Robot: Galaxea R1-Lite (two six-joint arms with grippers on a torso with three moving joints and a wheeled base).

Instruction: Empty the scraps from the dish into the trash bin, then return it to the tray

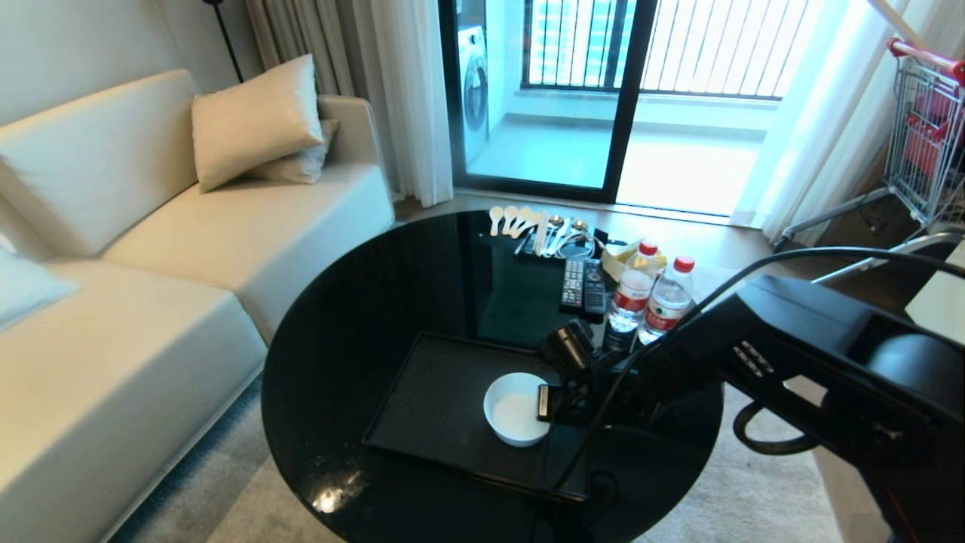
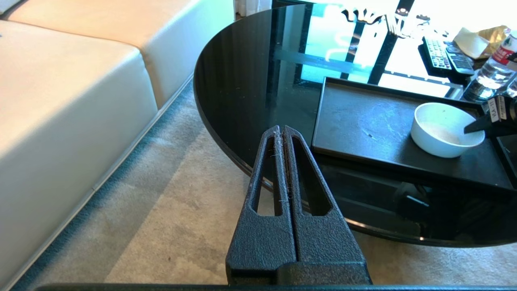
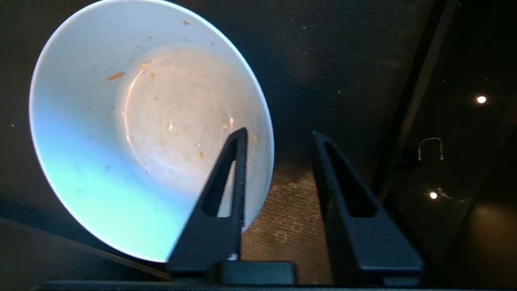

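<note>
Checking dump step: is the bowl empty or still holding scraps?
Empty: the dish, upright on the tray, shows only tiny orange flecks.

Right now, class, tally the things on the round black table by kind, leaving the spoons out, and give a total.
Tray: 1
Bowl: 1
Water bottles: 2
Remote controls: 2
Crumpled packet: 1
Total: at least 7

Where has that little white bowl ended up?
In the head view the white bowl sits on the black tray's right part, with the right gripper open astride its rim.
</note>
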